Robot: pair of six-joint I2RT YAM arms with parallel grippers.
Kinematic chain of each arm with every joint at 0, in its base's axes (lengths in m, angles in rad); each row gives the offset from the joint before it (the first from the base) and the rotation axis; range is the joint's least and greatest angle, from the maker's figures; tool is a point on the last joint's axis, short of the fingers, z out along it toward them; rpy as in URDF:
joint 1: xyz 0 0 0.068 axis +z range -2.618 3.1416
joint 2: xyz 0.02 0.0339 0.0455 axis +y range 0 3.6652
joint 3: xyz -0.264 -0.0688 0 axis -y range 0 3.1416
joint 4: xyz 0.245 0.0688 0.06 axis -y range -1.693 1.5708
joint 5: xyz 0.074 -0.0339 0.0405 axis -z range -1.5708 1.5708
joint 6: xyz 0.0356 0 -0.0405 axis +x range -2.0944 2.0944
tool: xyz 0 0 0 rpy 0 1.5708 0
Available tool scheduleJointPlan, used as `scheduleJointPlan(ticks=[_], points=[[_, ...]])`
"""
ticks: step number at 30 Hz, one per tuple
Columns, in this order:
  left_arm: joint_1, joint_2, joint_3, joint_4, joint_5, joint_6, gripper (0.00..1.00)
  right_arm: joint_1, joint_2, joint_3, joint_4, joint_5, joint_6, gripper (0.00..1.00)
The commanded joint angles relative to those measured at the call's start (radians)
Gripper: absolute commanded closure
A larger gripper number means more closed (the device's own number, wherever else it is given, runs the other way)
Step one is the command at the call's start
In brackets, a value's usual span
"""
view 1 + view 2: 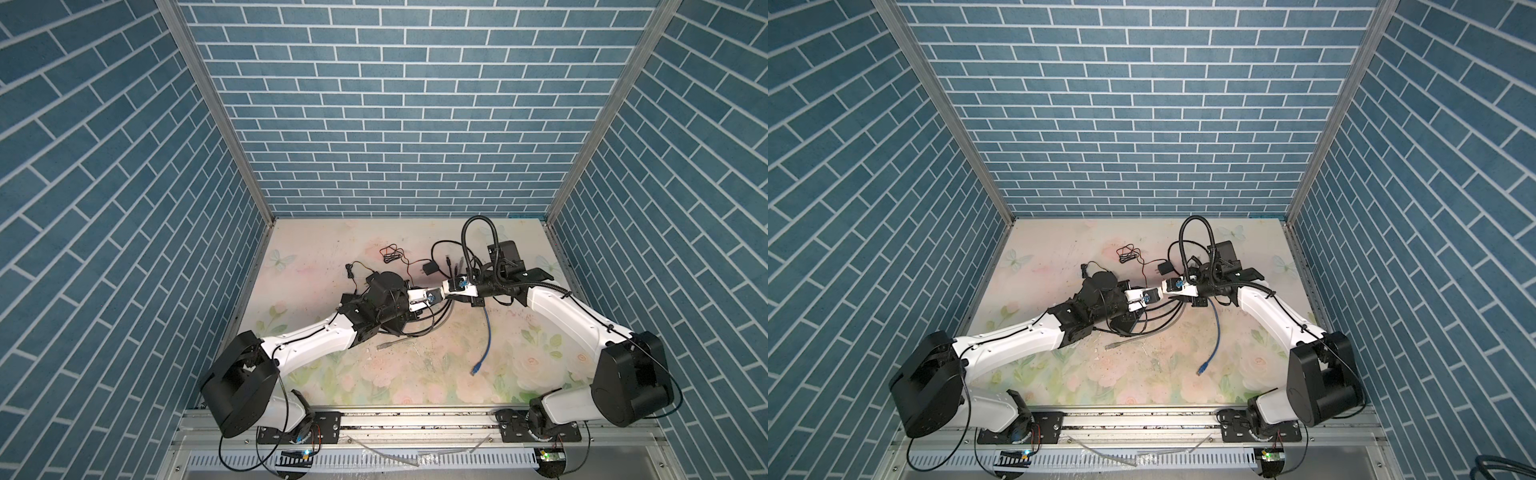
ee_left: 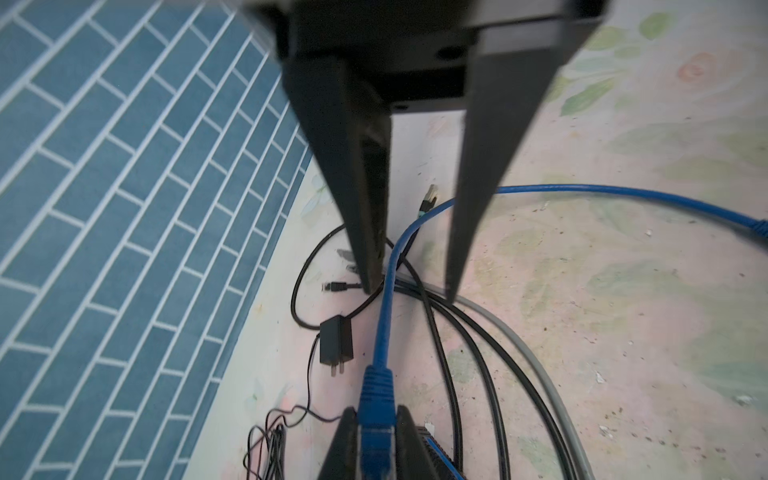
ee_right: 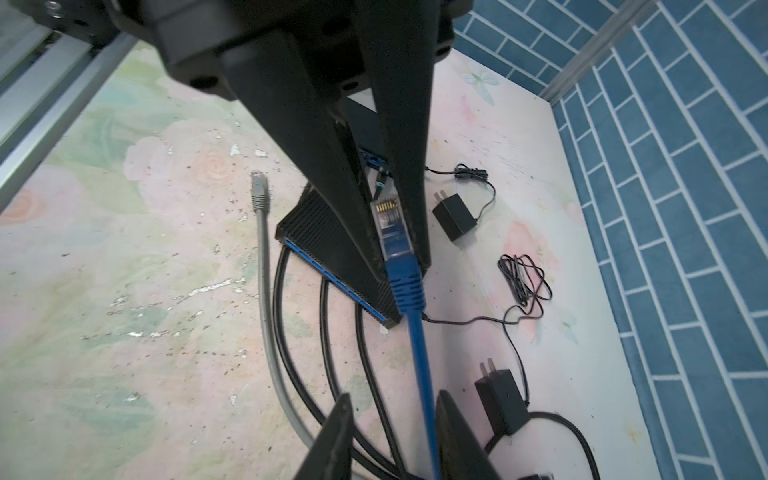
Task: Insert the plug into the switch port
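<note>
L gripper (image 2: 376,409), nearest the lens in L wrist view: fingers drawn together and clamped on the plug (image 2: 377,436) just behind its blue boot, no gap visible either side. Plug is held clear of the table (image 1: 316,257). R wrist view shows its clear connector end, gold contacts visible, pointing back toward the L gripper's palm. Plug not yet in a port. Switch (image 3: 320,232), a black ribbed box w/ blue port face, lies flat on the table. From the R wrist the held plug sits over its far end; height btwn the two cannot be judged. R gripper (image 2: 411,291) faces the L gripper tip to tip. Its fingers stand apart w/ the blue cable (image 2: 384,316) running btwn them; contact w/ either finger cannot be confirmed. Cable drops to the table, and its other connector (image 1: 474,370) lies loose toward the front, seen in both top views. Black cables (image 3: 280,299) curve out from the switch's blue side. Grey cable (image 3: 266,291) lies just beside them, its connector end free on the table, apart from the switch. Black adapter (image 3: 455,218) sits near the switch, second adapter (image 3: 500,399) well apart from it, thin wire bundle (image 3: 523,278) btwn them. In both top views L arm (image 1: 316,336) and R arm (image 1: 557,311) meet near table centre.
</note>
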State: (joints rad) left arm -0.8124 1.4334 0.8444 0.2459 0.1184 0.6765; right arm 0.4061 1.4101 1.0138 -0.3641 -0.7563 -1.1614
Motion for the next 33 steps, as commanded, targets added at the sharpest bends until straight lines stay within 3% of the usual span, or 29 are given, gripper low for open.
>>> scheduleJointPlan(ticks=[1,6,12,24,33], points=[[0.008,0.014,0.047,-0.029,-0.1,-0.174,0.96,0.005,-0.05,-0.046,0.125,0.058,0.127,0.62],[0.012,0.002,0.055,-0.062,-0.099,-0.349,0.95,0.005,-0.086,-0.112,0.217,0.083,0.218,0.61],[0.012,-0.03,0.036,-0.097,-0.086,-0.447,0.95,0.005,-0.121,-0.202,0.341,0.074,0.284,0.61],[0.012,-0.06,0.034,-0.141,-0.054,-0.562,0.92,0.039,-0.097,-0.345,0.672,0.035,0.27,0.6],[0.012,-0.057,0.029,-0.147,-0.051,-0.569,0.92,0.092,-0.044,-0.308,0.687,0.055,0.251,0.6]])
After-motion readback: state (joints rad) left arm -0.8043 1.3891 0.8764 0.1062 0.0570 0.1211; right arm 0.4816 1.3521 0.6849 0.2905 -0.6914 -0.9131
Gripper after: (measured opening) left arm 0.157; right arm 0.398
